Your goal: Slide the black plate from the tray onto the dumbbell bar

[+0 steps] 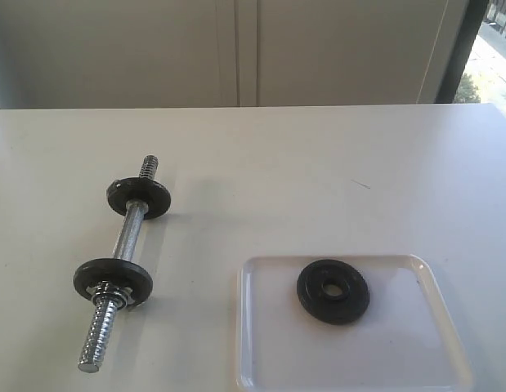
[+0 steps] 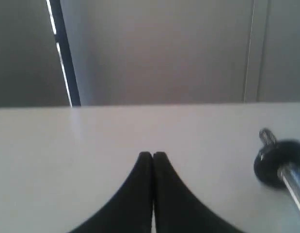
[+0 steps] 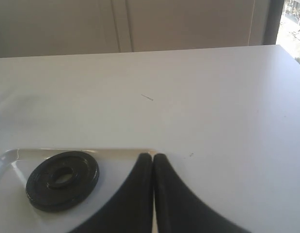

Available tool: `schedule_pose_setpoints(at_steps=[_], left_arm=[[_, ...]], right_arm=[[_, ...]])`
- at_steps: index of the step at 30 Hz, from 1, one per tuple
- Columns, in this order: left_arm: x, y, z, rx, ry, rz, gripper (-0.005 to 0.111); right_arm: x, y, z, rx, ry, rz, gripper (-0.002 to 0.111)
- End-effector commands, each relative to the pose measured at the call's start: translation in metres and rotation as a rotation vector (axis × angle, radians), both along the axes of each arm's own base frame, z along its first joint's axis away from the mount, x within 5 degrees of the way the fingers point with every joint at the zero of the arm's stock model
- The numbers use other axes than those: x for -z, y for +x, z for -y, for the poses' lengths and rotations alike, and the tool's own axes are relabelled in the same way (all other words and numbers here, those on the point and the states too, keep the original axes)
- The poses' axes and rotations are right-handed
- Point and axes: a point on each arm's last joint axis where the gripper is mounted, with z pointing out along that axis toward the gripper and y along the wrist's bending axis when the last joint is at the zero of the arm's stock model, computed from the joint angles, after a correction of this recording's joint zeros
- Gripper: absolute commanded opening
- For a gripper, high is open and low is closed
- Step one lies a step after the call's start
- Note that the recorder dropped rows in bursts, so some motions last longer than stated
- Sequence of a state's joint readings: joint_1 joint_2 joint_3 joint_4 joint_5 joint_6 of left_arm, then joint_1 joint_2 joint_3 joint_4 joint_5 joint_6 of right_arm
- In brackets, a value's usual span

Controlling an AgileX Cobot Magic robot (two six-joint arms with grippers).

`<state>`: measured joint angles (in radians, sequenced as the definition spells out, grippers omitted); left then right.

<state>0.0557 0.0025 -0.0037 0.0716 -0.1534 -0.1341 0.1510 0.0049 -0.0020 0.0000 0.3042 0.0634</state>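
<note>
The black plate (image 1: 333, 291) lies flat in the far part of the white tray (image 1: 400, 359), hub ring up. The right wrist view also has the black plate (image 3: 62, 180), on the tray (image 3: 14, 156). The dumbbell bar (image 1: 126, 243) lies on the table at the left with two black discs (image 1: 139, 197) (image 1: 112, 280) and a chrome nut (image 1: 105, 292) on it. Neither arm shows in the exterior view. My right gripper (image 3: 153, 156) is shut and empty, beside the plate and apart from it. My left gripper (image 2: 152, 154) is shut and empty above bare table, well away from the bar's end (image 2: 285, 167).
The white table (image 1: 318, 163) runs back to a pale wall with a window strip at the far right (image 1: 490, 49). A small dark mark (image 1: 360, 184) lies on the table beyond the tray.
</note>
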Motion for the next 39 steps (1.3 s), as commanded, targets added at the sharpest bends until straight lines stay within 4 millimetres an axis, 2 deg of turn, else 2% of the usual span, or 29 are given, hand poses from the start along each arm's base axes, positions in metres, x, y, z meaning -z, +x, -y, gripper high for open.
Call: schedule_pose_setpoints(at_steps=[1,4,13,17,20,22,26,29,34,37,39], left_arm=[[-0.019,-0.003,0.0,0.0,-0.007,0.224,0.0],[-0.028,-0.006,0.0,0.006,-0.026,0.333,0.0],[-0.05,-0.017,0.001,0.09,-0.246,0.605,0.0],[-0.046,-0.015,0.0,0.079,-0.275,0.563,0.0],[-0.062,-0.009,-0.001,0.067,-0.291,0.487,0.0],[-0.084,-0.003,-0.001,0.055,-0.252,0.471,0.0],[-0.128,0.032,-0.001,0.044,-0.142,0.36,0.0],[-0.137,0.077,-0.003,0.014,-0.07,0.042,0.0],[-0.113,0.141,-0.011,-0.076,-0.134,-0.585,0.0],[-0.093,0.17,0.005,0.027,-0.049,-0.837,0.0],[-0.084,0.186,0.026,0.135,-0.037,-0.897,0.0]], right_arm=[[-0.001,0.0,0.0,-0.005,0.002,0.017,0.0],[-0.001,0.0,0.0,-0.005,0.002,0.017,0.0],[-0.001,0.0,0.0,-0.005,0.002,0.017,0.0],[-0.001,0.0,0.0,-0.005,0.002,0.017,0.0],[-0.001,0.0,0.0,-0.005,0.002,0.017,0.0],[-0.001,0.0,0.0,-0.005,0.002,0.017,0.0],[-0.001,0.0,0.0,-0.005,0.002,0.017,0.0],[-0.001,0.0,0.0,-0.005,0.002,0.017,0.0],[-0.001,0.0,0.0,-0.005,0.002,0.017,0.0],[-0.001,0.0,0.0,-0.005,0.002,0.017,0.0],[-0.001,0.0,0.0,-0.005,0.002,0.017,0.0]])
